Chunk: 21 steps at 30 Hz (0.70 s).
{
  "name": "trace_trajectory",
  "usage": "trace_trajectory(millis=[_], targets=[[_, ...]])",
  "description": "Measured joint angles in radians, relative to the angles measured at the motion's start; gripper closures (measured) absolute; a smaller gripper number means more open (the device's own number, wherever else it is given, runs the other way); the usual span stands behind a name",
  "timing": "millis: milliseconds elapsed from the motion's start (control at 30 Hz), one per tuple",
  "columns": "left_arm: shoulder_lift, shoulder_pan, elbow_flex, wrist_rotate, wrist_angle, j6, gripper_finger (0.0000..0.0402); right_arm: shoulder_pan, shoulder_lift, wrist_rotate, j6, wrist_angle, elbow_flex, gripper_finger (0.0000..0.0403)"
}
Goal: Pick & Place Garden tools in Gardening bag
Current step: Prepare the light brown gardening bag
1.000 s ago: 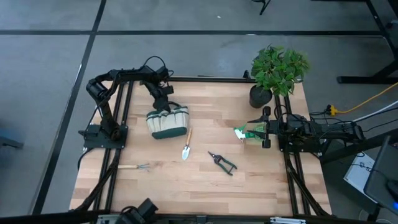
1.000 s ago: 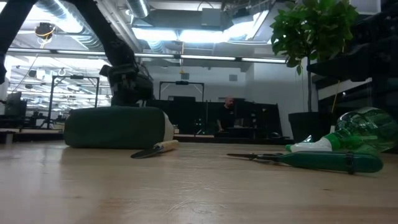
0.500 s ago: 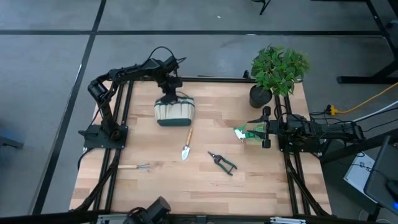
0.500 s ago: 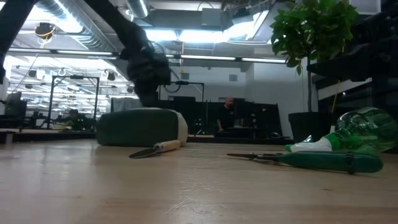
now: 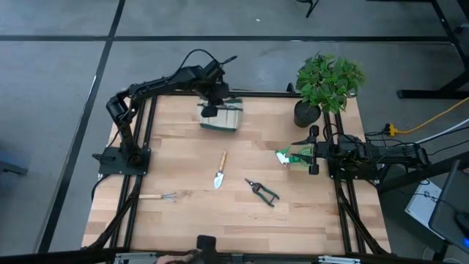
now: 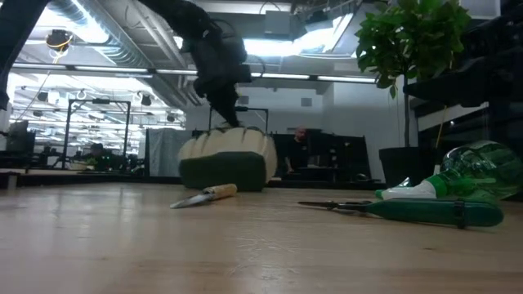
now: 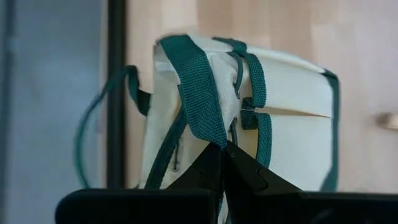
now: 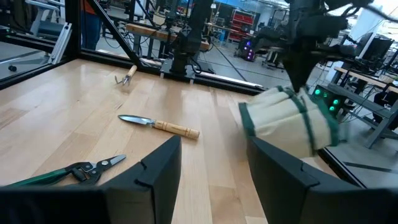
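While clamped on gardening bag strap — left fingers | trowel mid-table

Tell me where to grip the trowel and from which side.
Grip the trowel at its wooden handle, likely best from straight above, end effector fingers across it. It lies flat on the table, handle toward the bag, blade toward the front edge, with bare wood around it.

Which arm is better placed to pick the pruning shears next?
The right arm. Its open gripper waits near the pruning shears, while the left gripper is shut on the gardening bag at the far edge.
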Motion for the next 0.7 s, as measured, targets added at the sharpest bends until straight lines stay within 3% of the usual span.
trace_trajectory(millis=[367,700], targets=[[0.0,-0.146,0.0,-0.326,0.065,0.064,0.0398,0.0,0.0,0.0,0.0,0.0,0.0,0.0217],[0.0,-0.239,0.0,-0.54,0.191,0.087,0.0398,0.0,0.0,0.0,0.0,0.0,0.0,0.0217]])
